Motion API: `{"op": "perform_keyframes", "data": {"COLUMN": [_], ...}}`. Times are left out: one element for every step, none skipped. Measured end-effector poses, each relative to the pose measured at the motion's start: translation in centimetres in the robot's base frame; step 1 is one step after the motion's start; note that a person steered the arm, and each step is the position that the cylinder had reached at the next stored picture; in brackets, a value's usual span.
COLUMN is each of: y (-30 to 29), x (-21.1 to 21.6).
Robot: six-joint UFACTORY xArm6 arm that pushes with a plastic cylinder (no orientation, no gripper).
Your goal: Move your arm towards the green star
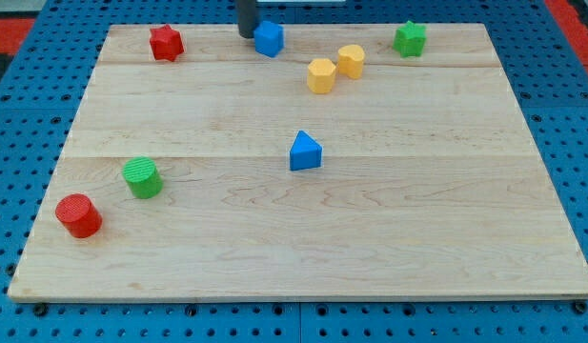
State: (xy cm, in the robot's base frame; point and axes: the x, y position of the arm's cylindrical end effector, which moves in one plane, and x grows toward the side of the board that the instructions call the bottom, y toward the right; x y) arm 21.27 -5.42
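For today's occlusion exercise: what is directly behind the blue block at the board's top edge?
My tip, the rod's dark lower end, stands just behind the blue block, at its left, seemingly touching. The block hides a little of it; the upper rod is cropped.

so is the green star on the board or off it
On the board: the green star sits on the wood near the top right corner, inside the edge. My tip is beside the blue block.

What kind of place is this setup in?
Probably a robotics lab bench: a wooden board lies on a blue pegboard, small blocks like the green star are scattered about, and my tip sits beside the blue block.
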Motion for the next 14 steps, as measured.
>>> {"op": "perform_keyframes", "data": {"y": [-1.2,-2.5,-3.3,-3.7,-3.6,-3.6,-3.4,-3.4,-3.4,0.5,4.9,7.5,10.4,13.3], "x": [0.4,3.2,5.7,5.8,5.8,5.8,5.8,5.8,5.8,8.9,11.6,13.3,13.7,13.7]}}
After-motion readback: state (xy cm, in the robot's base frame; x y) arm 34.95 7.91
